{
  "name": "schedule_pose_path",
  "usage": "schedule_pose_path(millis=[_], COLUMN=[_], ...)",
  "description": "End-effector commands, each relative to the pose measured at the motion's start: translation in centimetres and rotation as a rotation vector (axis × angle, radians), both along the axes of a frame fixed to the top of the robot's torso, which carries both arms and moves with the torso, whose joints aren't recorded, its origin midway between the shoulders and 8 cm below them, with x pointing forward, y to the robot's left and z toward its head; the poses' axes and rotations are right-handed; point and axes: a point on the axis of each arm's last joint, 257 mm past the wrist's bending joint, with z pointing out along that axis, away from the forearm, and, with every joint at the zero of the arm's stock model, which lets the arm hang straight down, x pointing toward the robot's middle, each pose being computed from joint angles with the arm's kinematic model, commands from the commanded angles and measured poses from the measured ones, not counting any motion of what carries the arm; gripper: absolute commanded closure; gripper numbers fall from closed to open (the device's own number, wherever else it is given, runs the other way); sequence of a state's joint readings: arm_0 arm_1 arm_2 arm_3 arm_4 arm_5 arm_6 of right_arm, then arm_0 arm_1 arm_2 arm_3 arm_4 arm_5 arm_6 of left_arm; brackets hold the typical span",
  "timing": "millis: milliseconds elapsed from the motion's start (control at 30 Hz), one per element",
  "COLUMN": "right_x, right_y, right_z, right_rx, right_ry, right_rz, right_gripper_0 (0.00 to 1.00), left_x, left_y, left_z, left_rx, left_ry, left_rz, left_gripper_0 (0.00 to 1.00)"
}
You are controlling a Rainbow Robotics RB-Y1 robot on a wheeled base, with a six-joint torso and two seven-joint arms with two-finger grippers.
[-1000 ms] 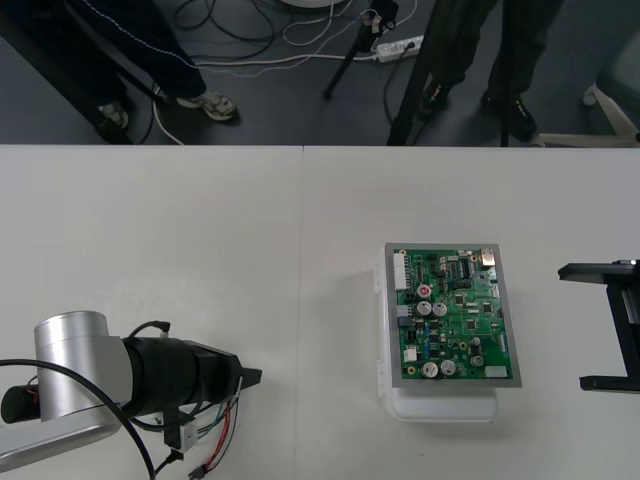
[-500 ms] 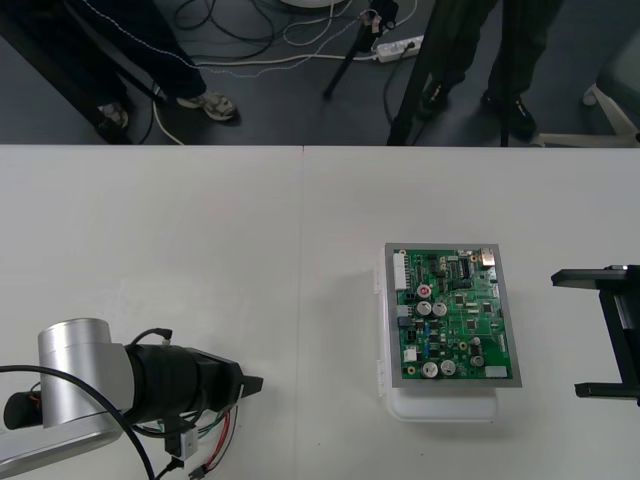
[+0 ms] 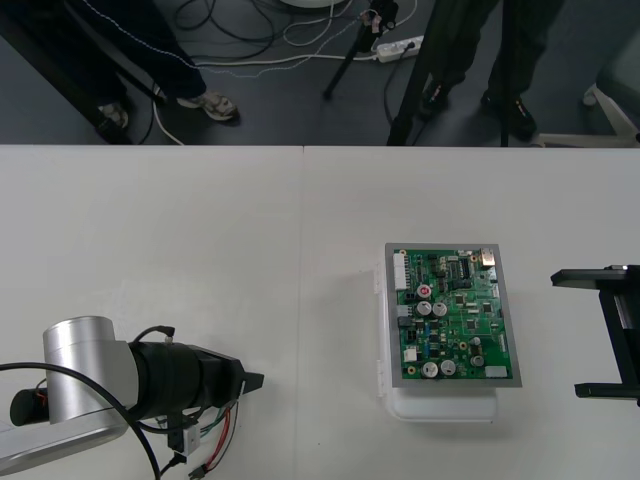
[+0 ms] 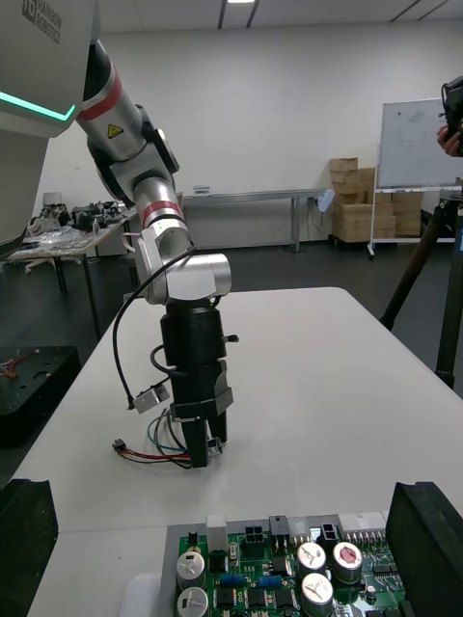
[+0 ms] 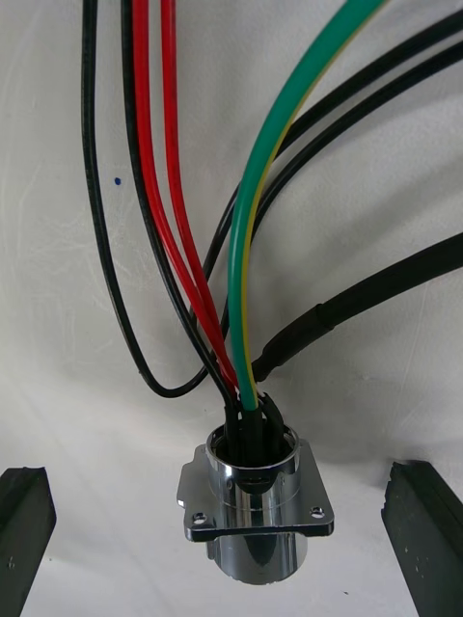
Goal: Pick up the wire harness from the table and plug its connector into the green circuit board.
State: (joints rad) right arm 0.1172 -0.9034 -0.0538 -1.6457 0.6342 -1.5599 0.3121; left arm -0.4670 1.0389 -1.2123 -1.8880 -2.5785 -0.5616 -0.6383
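- Warning sign: a small yellow triangle on the silver section of the left arm, just beside its upper red ring. The symbol inside is too small to make out.
- Green circuit board, toward the right edge of the table: any printing on it is too small to read.

Even overhead light; faint shadows on the table, socket glinting.

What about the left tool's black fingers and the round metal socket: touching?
Apart. The left wrist view shows the left tool open, pale table showing between its black fingers and the round metal socket.
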Motion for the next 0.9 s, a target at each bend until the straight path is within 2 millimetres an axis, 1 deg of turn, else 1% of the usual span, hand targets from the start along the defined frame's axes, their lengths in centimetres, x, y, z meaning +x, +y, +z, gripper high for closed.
schedule_pose_path(millis=[33,100,133,233,567,800,900], right_x=[-0.6,-0.6,-0.6,-0.8,-0.9,-0.7,-0.7], right_y=[-0.1,-0.2,-0.1,-0.2,-0.8,-1.0,-1.1], right_z=[0.9,0.8,0.8,0.6,-0.1,-0.3,-0.3], right_rx=[-0.003,-0.005,-0.004,-0.006,-0.021,-0.029,-0.029], right_ry=[-0.009,-0.007,-0.006,0.004,0.017,0.016,0.014], right_rz=[0.024,0.021,0.023,0.020,0.007,-0.001,-0.002], right_gripper_0=[0.00,0.00,0.00,0.00,0.00,0.00,0.00], left_x=[0.7,0.7,0.4,0.2,0.3,1.0,1.5], left_y=[-2.2,-2.1,-2.2,-2.2,-2.3,-2.1,-2.2], left_z=[0.9,0.8,0.7,0.5,0.6,0.8,1.4], left_rx=[-0.012,-0.007,-0.004,0.007,0.014,0.019,-0.003], left_ry=[-0.065,-0.066,-0.064,-0.063,-0.073,-0.084,-0.089], left_rz=[-0.100,-0.106,-0.115,-0.131,-0.144,-0.139,-0.121], left_gripper_0=[0.20,0.69,0.99,1.00,1.00,1.00,1.00])
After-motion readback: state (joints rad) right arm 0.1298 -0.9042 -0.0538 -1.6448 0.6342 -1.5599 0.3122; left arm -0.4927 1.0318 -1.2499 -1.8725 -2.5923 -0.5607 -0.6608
